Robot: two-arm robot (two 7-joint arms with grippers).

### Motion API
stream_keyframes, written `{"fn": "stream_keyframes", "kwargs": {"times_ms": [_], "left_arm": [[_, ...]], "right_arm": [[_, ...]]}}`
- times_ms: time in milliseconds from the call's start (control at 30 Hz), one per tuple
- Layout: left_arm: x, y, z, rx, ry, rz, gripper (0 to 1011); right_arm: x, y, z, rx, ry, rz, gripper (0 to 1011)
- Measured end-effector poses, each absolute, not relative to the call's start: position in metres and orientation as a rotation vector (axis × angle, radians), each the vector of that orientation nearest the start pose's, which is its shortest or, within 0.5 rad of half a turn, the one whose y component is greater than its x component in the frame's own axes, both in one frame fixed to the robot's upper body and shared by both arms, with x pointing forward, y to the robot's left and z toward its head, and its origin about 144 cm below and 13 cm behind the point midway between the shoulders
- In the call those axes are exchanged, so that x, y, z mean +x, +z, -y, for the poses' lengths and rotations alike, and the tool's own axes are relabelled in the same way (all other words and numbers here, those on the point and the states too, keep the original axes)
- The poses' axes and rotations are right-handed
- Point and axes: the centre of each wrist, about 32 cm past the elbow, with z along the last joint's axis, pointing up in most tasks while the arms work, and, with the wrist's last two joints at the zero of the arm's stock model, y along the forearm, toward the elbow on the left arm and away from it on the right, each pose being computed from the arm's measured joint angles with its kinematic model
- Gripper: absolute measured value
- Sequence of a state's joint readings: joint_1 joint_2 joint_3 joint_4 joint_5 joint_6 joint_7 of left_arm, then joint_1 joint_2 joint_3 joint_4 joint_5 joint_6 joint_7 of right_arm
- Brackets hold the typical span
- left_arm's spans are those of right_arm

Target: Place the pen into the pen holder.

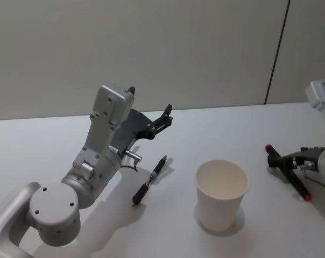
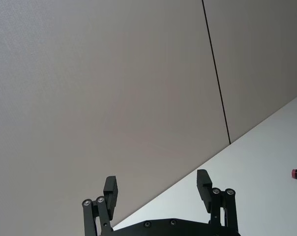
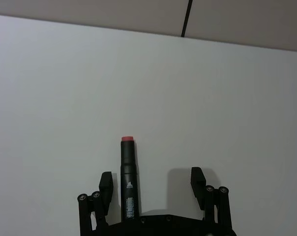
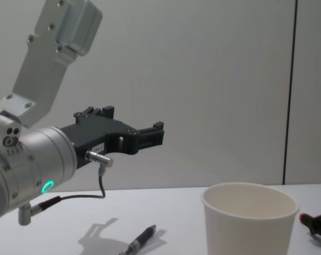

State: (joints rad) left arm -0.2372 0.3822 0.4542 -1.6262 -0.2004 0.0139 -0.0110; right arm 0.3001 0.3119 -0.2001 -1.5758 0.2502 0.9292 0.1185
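Note:
A black pen (image 1: pixel 150 181) lies on the white table, left of the pen holder, a white paper cup (image 1: pixel 221 194) standing upright. My left gripper (image 1: pixel 165 115) hangs open in the air above and behind that pen, holding nothing; the left wrist view shows its fingers (image 2: pixel 110 189) spread wide. At the far right a second black pen with red ends (image 1: pixel 291 174) lies on the table. My right gripper (image 1: pixel 281 160) sits low over it, open. In the right wrist view this pen (image 3: pixel 128 177) lies between the spread fingers, close to one finger (image 3: pixel 106 184).
A pale wall with a dark vertical seam (image 1: pixel 275 51) runs behind the table. The chest view shows the cup (image 4: pixel 251 220) close in front, the black pen (image 4: pixel 142 240) to its left and the left gripper (image 4: pixel 150 135) high above the table.

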Motion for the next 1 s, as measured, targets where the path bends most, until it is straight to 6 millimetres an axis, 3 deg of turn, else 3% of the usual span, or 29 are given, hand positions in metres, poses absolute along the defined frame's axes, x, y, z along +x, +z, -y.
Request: {"fn": "stream_keyframes", "kwargs": {"times_ms": [1000], "left_arm": [[0.492,1.204,-0.198,0.061,1.124,0.268,1001]], "right_arm": [[0.522,1.235,0.238,-0.600,-1.196,-0.444,1001]]}}
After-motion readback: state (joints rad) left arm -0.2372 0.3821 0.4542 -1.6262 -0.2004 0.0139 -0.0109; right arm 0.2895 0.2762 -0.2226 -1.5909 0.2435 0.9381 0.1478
